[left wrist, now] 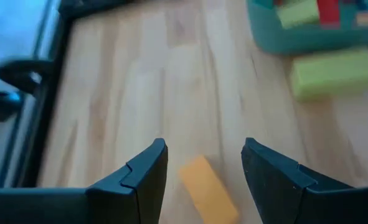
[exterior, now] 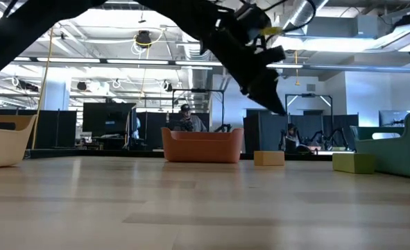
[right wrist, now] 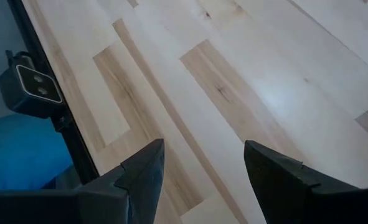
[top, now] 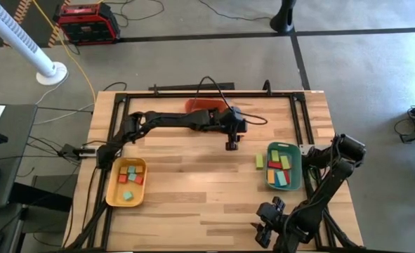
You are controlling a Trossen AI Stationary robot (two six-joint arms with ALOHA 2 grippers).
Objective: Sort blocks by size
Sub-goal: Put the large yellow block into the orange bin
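Note:
An orange-tan block [left wrist: 206,190] lies flat on the table, and in the low view [exterior: 268,158] it stands to the right of the orange tray [exterior: 202,146]. My left gripper [left wrist: 203,146] is open and hangs above it [top: 232,143], clear of it, one finger on either side. A yellow-green block [top: 259,161] lies on the table beside the green tray [top: 296,184], which holds several blocks. The yellow tray [top: 113,191] holds several small blocks. My right gripper [right wrist: 202,146] is open and empty over the table's near right part [top: 263,228].
The orange tray [top: 208,104] stands at the far edge, partly under my left arm. The green tray is at the right and the yellow tray at the left. Bare wood lies between them in the middle and near parts of the table.

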